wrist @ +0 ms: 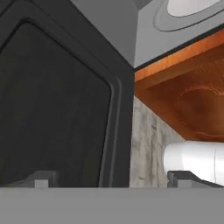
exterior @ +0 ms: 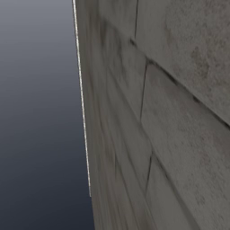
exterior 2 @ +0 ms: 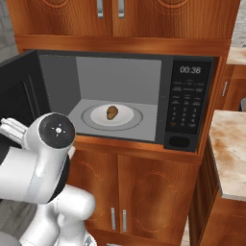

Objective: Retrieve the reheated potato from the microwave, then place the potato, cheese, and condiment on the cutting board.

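**Potato waits on its plate; pincer spread beside the open door**

Nearest, in the hand view, the pincer (wrist: 113,179) stands wide with nothing between its fingertips (wrist: 41,179), which are cut off at the bottom edge. Just past them is the dark inner face of the microwave door (wrist: 57,100), swung open. In the right base view the arm's white elbow covers the door's lower part. Farther in, the potato (exterior 2: 112,112) lies at the middle of the white plate (exterior 2: 125,115) inside the microwave (exterior 2: 192,101); in the hand view only a sliver of that plate is seen. A counter (exterior 2: 230,149) is cut off at the right edge. The left base view gives a blurred grey wall (exterior: 170,112).
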### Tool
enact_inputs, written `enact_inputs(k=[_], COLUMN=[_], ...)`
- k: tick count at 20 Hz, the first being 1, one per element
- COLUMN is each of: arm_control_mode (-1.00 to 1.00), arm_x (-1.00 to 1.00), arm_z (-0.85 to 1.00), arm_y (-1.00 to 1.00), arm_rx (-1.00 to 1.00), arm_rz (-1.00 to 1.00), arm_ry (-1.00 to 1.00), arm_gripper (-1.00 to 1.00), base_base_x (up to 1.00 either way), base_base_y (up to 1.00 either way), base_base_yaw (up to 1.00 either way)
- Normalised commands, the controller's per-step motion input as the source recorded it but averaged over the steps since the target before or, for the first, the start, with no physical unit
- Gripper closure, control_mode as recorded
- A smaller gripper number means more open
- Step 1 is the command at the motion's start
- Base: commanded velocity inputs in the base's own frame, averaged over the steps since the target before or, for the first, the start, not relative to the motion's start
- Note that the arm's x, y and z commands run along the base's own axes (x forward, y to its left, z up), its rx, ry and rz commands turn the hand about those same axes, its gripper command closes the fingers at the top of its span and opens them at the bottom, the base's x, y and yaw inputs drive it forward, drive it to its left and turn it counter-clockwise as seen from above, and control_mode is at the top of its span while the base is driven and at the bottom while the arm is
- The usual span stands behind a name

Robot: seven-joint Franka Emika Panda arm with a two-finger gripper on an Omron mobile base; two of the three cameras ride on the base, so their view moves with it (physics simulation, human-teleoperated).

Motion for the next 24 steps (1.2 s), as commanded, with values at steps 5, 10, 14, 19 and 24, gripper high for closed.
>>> enact_inputs(k=[5, 10, 14, 19, 24], arm_control_mode=[-1.00, -1.00, -1.00, -1.00, -1.00], arm_x=[0.65, 0.73, 0.84, 0.81, 0.74], arm_z=[0.00, 0.00, 0.00, -0.02, -0.11], arm_y=[-0.30, -0.24, -0.18, -0.15, -0.19], arm_rx=[-0.21, -0.23, -0.20, -0.18, -0.20], arm_rz=[-0.01, 0.00, 0.00, 0.00, 0.00], arm_ry=[-0.27, -0.25, -0.09, -0.02, 0.00], arm_gripper=[-1.00, -1.00, -1.00, -1.00, -1.00], base_base_x=[0.00, 0.00, 0.00, 0.00, 0.00], base_base_y=[0.00, 0.00, 0.00, 0.00, 0.00], base_base_yaw=[0.00, 0.00, 0.00, 0.00, 0.00])
